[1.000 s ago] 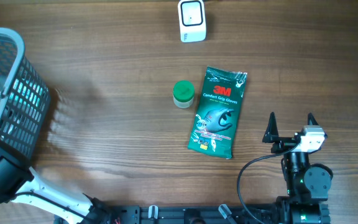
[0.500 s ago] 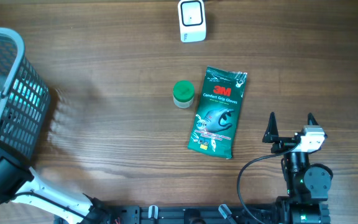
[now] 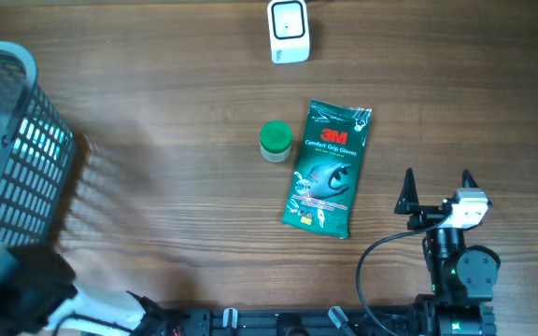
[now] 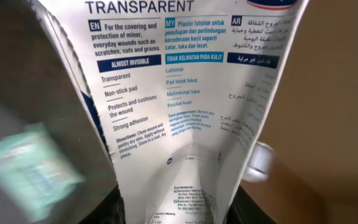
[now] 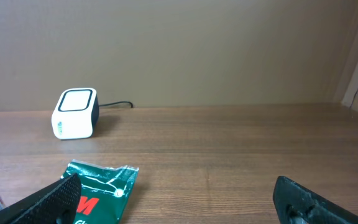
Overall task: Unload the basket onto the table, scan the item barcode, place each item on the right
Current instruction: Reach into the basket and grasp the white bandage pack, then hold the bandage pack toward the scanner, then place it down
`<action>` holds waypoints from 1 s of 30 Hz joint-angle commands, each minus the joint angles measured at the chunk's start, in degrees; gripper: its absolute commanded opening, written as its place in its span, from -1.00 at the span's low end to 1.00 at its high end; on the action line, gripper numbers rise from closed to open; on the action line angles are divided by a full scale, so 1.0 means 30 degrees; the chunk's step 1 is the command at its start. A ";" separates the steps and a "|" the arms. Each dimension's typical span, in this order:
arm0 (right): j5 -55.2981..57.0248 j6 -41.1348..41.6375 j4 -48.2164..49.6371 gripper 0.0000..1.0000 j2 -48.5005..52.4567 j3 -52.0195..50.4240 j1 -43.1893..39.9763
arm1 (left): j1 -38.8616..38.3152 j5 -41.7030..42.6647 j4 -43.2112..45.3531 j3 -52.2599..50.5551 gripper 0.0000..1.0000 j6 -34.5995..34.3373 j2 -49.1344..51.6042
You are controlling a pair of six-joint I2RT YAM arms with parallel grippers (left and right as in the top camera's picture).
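Note:
A white plaster packet (image 4: pixel 185 93) printed "TRANSPARENT", with blue text panels, fills the left wrist view. My left gripper (image 4: pixel 179 214) is shut on its lower end, and the dark fingers (image 4: pixel 122 210) show on either side of it. No barcode shows on the face I see. The white scanner (image 3: pixel 289 30) stands at the far edge of the table, also in the right wrist view as the scanner (image 5: pixel 75 113). My right gripper (image 3: pixel 437 189) rests open at the near right with nothing between its fingers (image 5: pixel 55 198).
A black mesh basket (image 3: pixel 17 159) stands at the left edge, with the left arm (image 3: pixel 12 289) below it at the near-left corner. A green 3M gloves pack (image 3: pixel 328 168) and a green-capped jar (image 3: pixel 275 142) lie mid-table.
My left gripper has closed on the plaster packet and the left arm has drawn back out of the basket toward the near-left corner. The right arm has not moved.

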 commanded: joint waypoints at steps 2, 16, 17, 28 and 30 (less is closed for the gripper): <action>-0.0168 -0.0233 0.0095 1.00 -0.0117 -0.0022 0.0080 | -0.4393 0.4539 -0.1428 0.0444 -0.36 0.1290 -0.2914; -0.0168 -0.0233 0.0095 0.99 -0.0117 -0.0022 0.0080 | -1.9766 -0.9355 -0.7278 -0.2703 -0.36 0.7235 -0.0780; -0.0168 -0.0226 0.0095 1.00 -0.0117 -0.0022 0.0080 | -1.9751 -0.9355 -0.6768 -0.3745 -0.35 0.6790 -0.0780; -0.0168 -0.0233 0.0095 0.99 -0.0117 -0.0022 0.0080 | -1.9766 -0.9318 0.4437 -1.9475 -0.28 0.3373 -0.0780; -0.0168 -0.0226 0.0095 0.99 -0.0117 -0.0022 0.0080 | -1.9766 -0.9187 0.4517 -1.9919 -0.18 0.3366 -0.0787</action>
